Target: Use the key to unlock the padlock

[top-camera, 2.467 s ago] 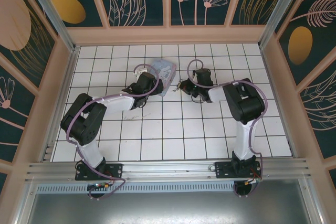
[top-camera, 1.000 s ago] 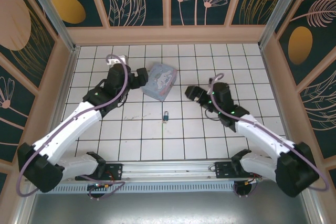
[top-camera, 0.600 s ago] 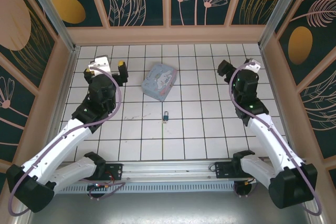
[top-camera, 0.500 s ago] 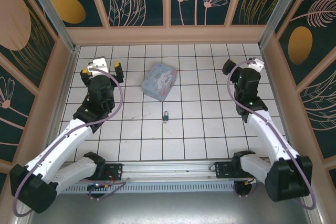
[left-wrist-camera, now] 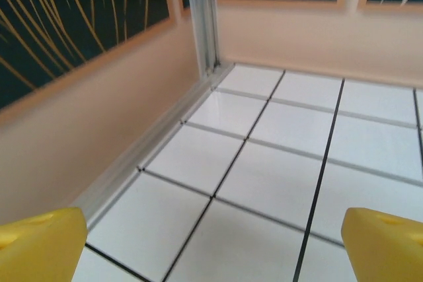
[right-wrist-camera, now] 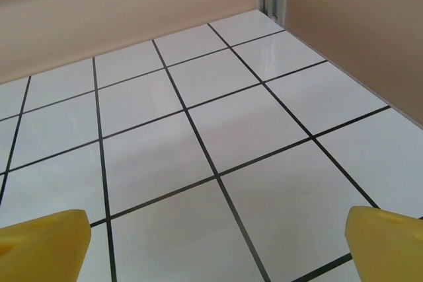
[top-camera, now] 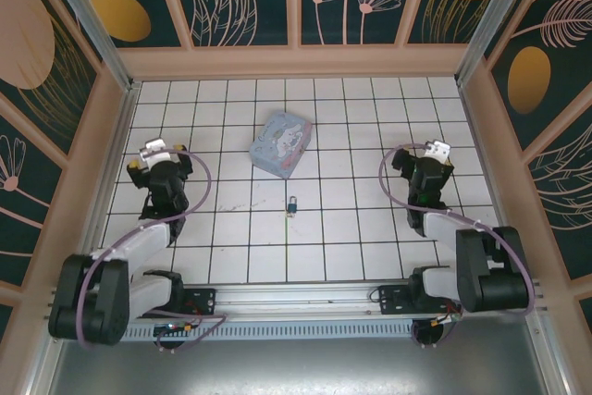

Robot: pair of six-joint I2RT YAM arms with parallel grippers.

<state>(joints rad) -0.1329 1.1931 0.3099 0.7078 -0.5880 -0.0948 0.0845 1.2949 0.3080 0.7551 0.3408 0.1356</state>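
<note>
The tiny bluish-grey padlock (top-camera: pixel 292 203) lies on the white tiles in the middle of the table, with a thin dark bit at its near end that may be the key; I cannot tell for sure. My left gripper (top-camera: pixel 154 152) is folded back at the left side, far from the padlock, open and holding nothing. My right gripper (top-camera: pixel 420 156) is folded back at the right side, also open and holding nothing. In the left wrist view the left gripper (left-wrist-camera: pixel 215 255) has yellow fingertips (left-wrist-camera: pixel 39 242) wide apart over bare tiles. The right gripper (right-wrist-camera: pixel 215 255) has its fingertips (right-wrist-camera: pixel 390 242) spread the same way.
A pastel cartoon-printed box (top-camera: pixel 282 142) lies behind the padlock. Peach-coloured walls (top-camera: pixel 296 60) enclose the tiled table. The left wall and a metal corner post (left-wrist-camera: pixel 201 18) are close to the left gripper. The right wall (right-wrist-camera: pixel 357 31) is close to the right gripper.
Both arms have pulled back from the middle of the table and folded toward their bases. The padlock, earlier between the grippers by the box, now lies alone on the tiles.
</note>
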